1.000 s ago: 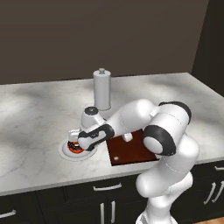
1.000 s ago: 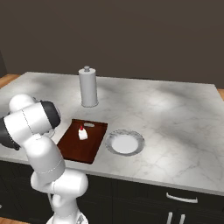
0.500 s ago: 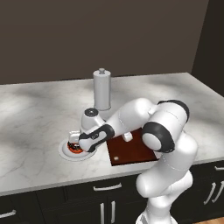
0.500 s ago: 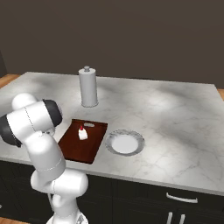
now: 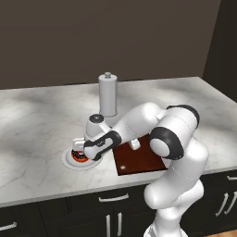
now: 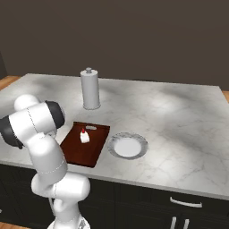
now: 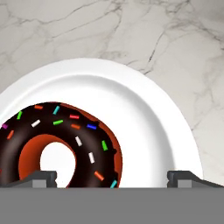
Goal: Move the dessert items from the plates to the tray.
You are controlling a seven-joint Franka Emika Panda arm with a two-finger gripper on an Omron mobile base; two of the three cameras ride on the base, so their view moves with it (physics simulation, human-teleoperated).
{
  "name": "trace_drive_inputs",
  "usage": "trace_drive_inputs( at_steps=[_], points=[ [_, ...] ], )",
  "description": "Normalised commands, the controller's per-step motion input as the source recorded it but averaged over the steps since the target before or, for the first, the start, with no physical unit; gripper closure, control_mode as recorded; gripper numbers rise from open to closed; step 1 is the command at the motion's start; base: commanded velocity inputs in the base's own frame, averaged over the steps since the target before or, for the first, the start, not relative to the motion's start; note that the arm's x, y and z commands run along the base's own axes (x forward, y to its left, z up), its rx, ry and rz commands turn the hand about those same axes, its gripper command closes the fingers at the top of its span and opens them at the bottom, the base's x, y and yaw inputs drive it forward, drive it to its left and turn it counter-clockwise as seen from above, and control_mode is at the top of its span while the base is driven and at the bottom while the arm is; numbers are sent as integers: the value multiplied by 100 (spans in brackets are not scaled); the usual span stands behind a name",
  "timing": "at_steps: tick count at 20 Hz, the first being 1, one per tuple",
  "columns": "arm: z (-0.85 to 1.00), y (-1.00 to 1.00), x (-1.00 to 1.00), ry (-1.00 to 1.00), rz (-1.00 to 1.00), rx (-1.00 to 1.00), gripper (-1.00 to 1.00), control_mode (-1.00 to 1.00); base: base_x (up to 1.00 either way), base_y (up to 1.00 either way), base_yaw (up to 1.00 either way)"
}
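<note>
While I steer from afar, the gripper (image 5: 79, 152) hangs low over the left-hand plate (image 5: 69, 162) in the left base view, its wrist bent down so the hand camera looks almost straight onto the chocolate donut (image 7: 61, 144). In the hand view the donut fills the lower left, dark with coloured sprinkles and an orange-red inner edge, lying flat on the white plate (image 7: 148, 113). The two dark fingertips (image 7: 39, 178) stand wide apart at the bottom edge, the right side of the donut's ring between them; one sits over the donut's hole and the other over bare plate to the right, so I judge the hand is lined up to straddle one side of the ring before closing. In the right base view the white cake piece (image 6: 84, 136) with its red top already sits on the reddish-brown tray (image 6: 76, 150), left of centre, and the second plate (image 6: 128, 146) lies bare just beside the tray's right edge; I take it the donut is the one dessert left to move. The tray lies between the two plates, a short carry for the arm. All of this rests on a pale grey marble counter (image 6: 179, 120) above dark cabinets with silver handles, with a tall grey canister (image 6: 90, 89) behind the tray and a dark brown wall beyond.
</note>
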Motion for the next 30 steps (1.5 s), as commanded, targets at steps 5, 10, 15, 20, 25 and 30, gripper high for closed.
trace_drive_inputs(
  at_steps=[5,10,15,20,25,30],
  points=[
    [0,0,8,0,0,0,-100,-100,0,0,0],
    [-1,2,4,0,0,0,-100,-100,0,0,0],
    [-12,1,0,0,0,0,-100,-100,0,0,0],
    [-20,3,0,0,0,0,-100,-100,0,0,0],
    [-15,3,0,0,0,0,-100,-100,0,0,0],
    [-12,5,0,0,0,0,-100,-100,0,0,0]
  ],
)
